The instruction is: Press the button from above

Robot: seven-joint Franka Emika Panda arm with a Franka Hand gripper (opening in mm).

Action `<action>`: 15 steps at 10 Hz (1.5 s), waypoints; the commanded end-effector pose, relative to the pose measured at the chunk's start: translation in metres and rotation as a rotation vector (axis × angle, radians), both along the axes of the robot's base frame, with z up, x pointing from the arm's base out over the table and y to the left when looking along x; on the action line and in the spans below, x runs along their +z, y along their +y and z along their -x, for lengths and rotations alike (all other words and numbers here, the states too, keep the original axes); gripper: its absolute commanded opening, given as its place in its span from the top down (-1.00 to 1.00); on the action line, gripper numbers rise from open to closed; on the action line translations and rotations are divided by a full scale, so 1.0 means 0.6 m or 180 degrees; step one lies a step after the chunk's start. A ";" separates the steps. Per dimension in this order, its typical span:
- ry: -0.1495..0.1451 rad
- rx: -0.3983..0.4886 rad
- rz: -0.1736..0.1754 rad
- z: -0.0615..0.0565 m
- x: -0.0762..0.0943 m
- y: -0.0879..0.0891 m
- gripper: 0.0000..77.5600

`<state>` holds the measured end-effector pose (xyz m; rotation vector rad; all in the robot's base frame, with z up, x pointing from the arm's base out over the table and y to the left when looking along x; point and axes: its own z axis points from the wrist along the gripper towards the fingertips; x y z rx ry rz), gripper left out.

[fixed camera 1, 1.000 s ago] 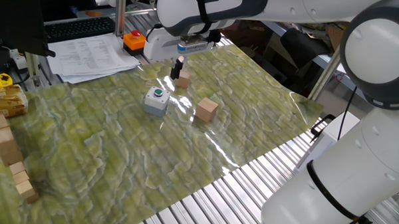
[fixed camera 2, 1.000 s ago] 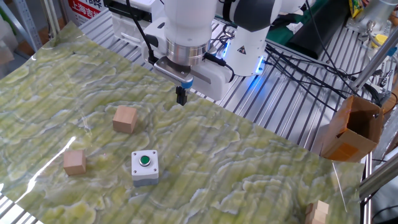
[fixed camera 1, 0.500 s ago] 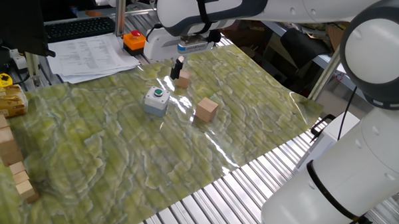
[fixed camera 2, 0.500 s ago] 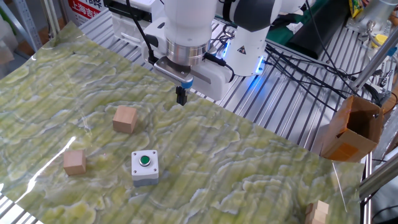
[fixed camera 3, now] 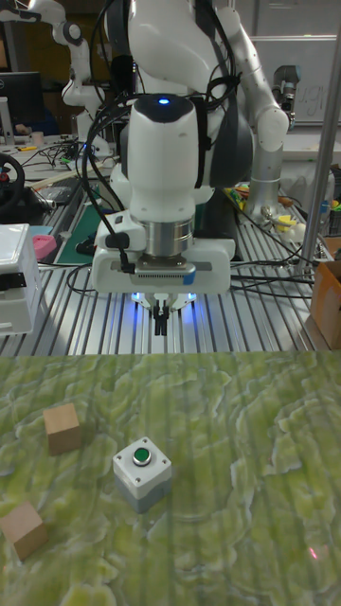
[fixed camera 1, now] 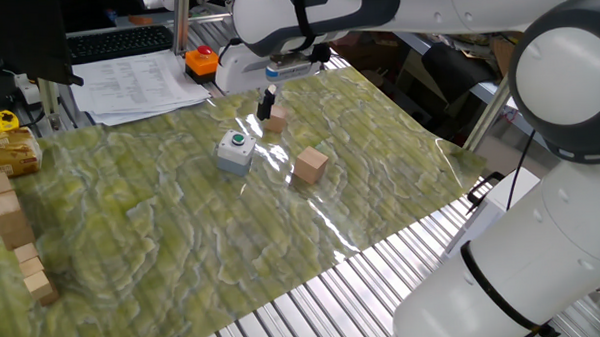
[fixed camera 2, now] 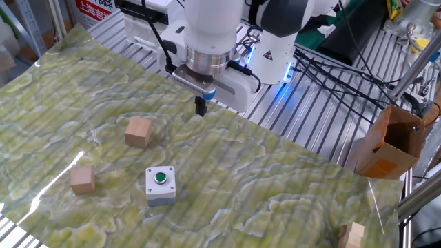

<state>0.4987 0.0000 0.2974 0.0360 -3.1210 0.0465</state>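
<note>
Green and yellow patterned cloth [fixed camera 2: 289, 186] covers the table, and bare metal slats [fixed camera 1: 384, 276] show at its edges. On the cloth sits the button [fixed camera 2: 160, 178], a small green one with a white ring, set in the top of a light grey box [fixed camera 2: 160, 191]. In the tall fixed view the same button [fixed camera 3: 142, 456] is in the lower middle of the picture, in front of the arm.

Two wooden cubes lie near the grey box. One cube [fixed camera 2: 138, 131] is behind it and a little to the left in the other fixed view, and the second cube [fixed camera 2: 83, 179] is to its left, apart from it. None of them touches the box.

The gripper [fixed camera 2: 201, 107] hangs above the far edge of the cloth, pointing straight down, well apart from the button and higher than it. Its black fingertips [fixed camera 3: 162, 323] look like one narrow dark tip in every view, and they are together. Nothing is held in them.

At the back of the table there is an orange box with a red button [fixed camera 1: 202, 60], next to some papers [fixed camera 1: 137, 84]. More wooden blocks [fixed camera 1: 6, 214] are stacked at the left side of the cloth.
</note>
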 end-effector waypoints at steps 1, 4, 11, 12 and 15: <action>-0.0034 0.0010 0.0009 -0.007 0.023 0.007 1.00; 0.0186 0.0118 -0.0038 -0.055 0.133 -0.007 1.00; 0.0265 0.0138 -0.0080 -0.127 0.144 -0.039 1.00; 0.0255 0.0155 -0.0080 -0.134 0.133 -0.041 1.00; 0.0234 0.0180 -0.0072 -0.148 0.115 -0.041 1.00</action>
